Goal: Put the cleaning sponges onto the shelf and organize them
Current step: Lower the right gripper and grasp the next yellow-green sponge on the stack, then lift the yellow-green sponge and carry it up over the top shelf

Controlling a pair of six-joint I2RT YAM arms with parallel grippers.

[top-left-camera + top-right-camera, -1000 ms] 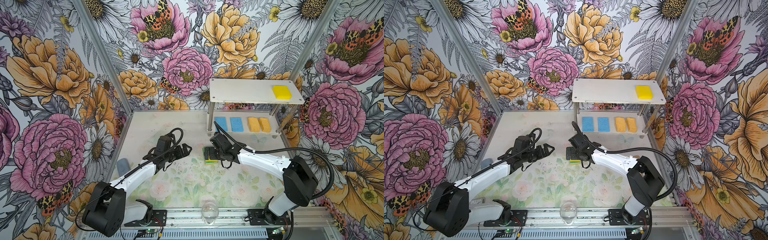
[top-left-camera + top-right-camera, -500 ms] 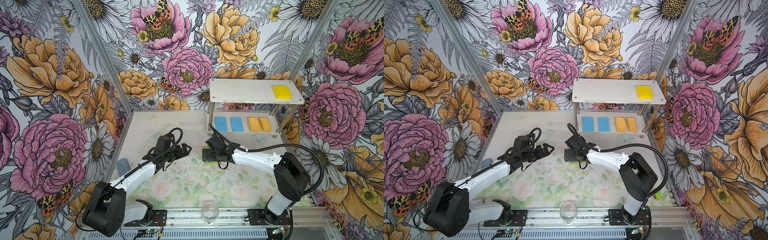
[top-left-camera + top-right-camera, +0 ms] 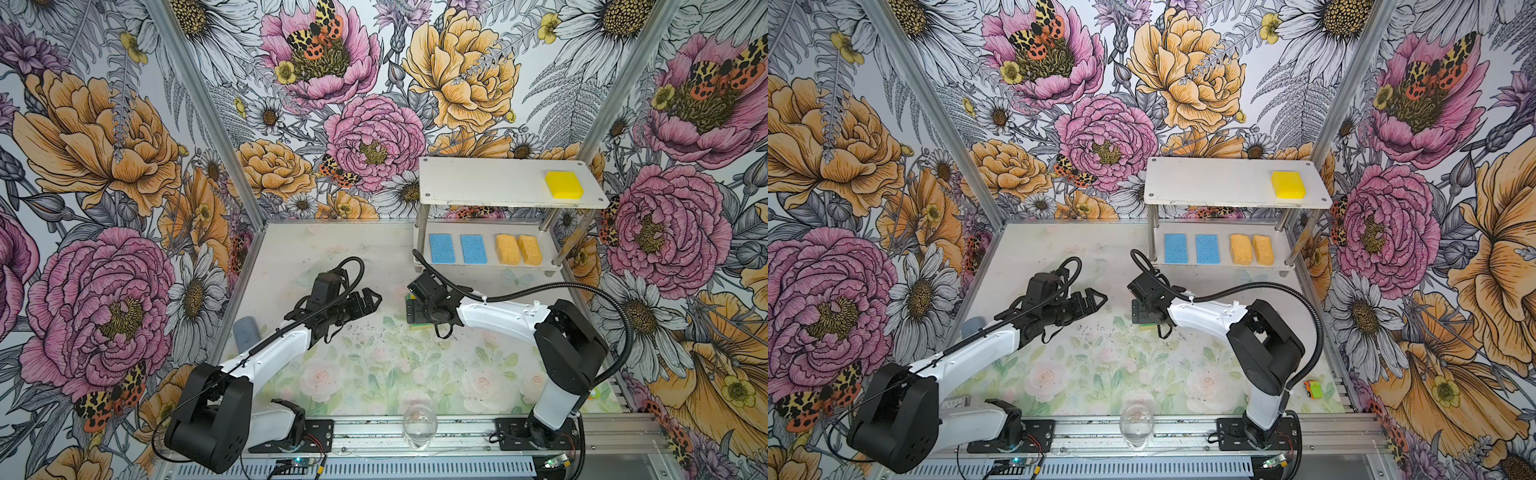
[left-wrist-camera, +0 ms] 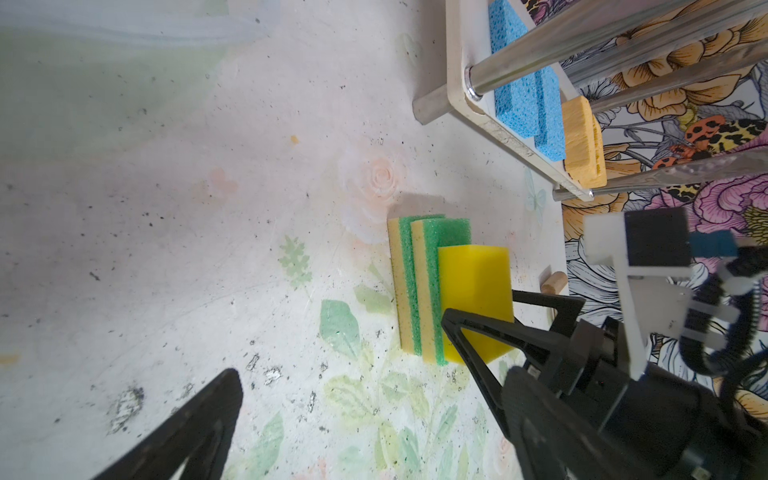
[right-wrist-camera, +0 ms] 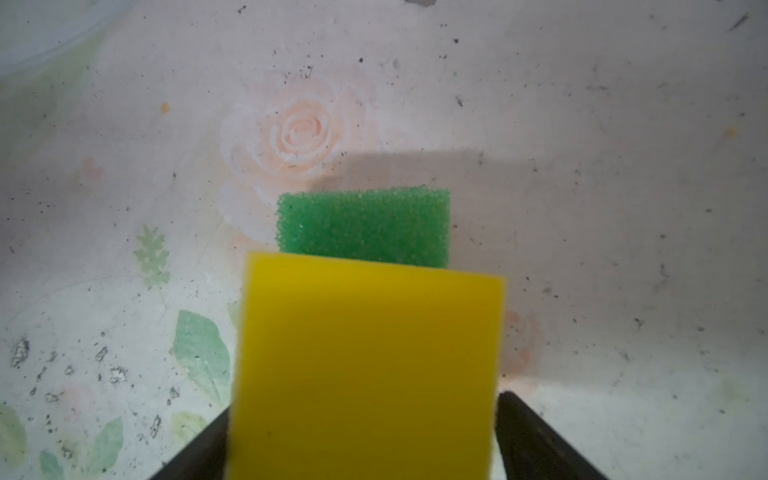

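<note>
Three walls papered with big pink and orange flowers, white daisies, ferns and spotted moths close in the table on its left, far and right edges, with a bare metal post rising at each far corner. The table is pale, printed with faded roses and green leaves, worn whitish toward its far edge and peppered with dark specks. A ribbed metal rail runs along its near edge; the light is even.

no legible text, labels, brand marks, numbers or signs on anything, in any of the views
</note>
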